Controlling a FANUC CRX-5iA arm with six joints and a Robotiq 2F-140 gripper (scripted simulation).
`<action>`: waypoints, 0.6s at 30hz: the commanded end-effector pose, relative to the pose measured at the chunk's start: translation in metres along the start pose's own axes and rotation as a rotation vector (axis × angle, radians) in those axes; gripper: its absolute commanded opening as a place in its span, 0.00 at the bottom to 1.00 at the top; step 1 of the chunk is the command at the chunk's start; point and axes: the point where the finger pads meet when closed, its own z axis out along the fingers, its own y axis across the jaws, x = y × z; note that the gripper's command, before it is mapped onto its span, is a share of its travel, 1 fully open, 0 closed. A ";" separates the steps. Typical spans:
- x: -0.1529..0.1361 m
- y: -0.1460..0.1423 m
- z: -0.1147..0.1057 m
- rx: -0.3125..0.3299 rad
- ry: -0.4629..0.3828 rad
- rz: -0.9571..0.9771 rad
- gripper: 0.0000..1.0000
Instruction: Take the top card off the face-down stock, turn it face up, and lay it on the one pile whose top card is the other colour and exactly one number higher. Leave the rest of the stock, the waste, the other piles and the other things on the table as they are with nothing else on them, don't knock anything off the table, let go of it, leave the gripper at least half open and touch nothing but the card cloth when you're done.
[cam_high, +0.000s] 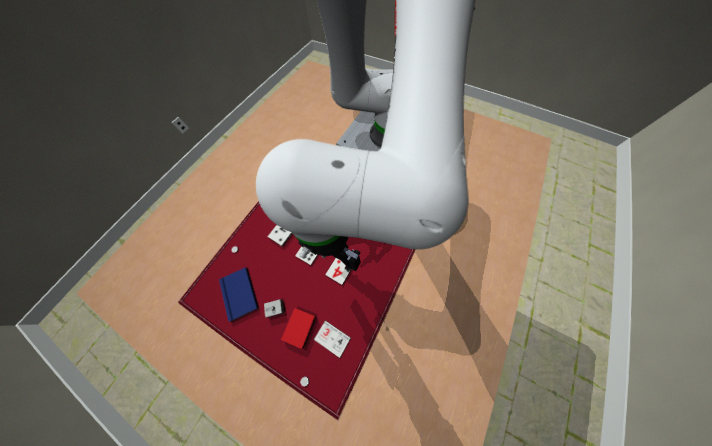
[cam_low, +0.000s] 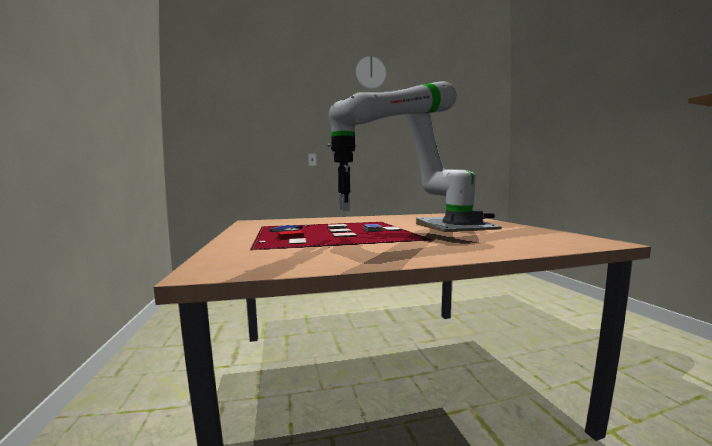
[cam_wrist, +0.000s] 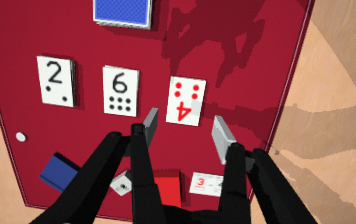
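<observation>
My gripper is open and empty. It hangs well above the red card cloth, over the near edge of a face-up red 4 card. The red 4 lies flat at the right end of the row of piles and touches neither finger. Whatever is under it is hidden. Left of it lie a black 6 pile and a black 2 pile. The blue-backed stock lies beyond the row; the arm hides it in the top view.
A card showing a red 3 and a black 4, a red box, a small grey cube and a blue box lie on the cloth's near part. White tokens sit near its edges.
</observation>
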 end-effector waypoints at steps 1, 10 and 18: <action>0.000 0.000 -0.004 0.000 0.001 0.000 0.50; 0.000 0.000 -0.005 0.000 0.001 0.000 1.00; 0.000 0.000 -0.005 0.000 0.001 0.000 1.00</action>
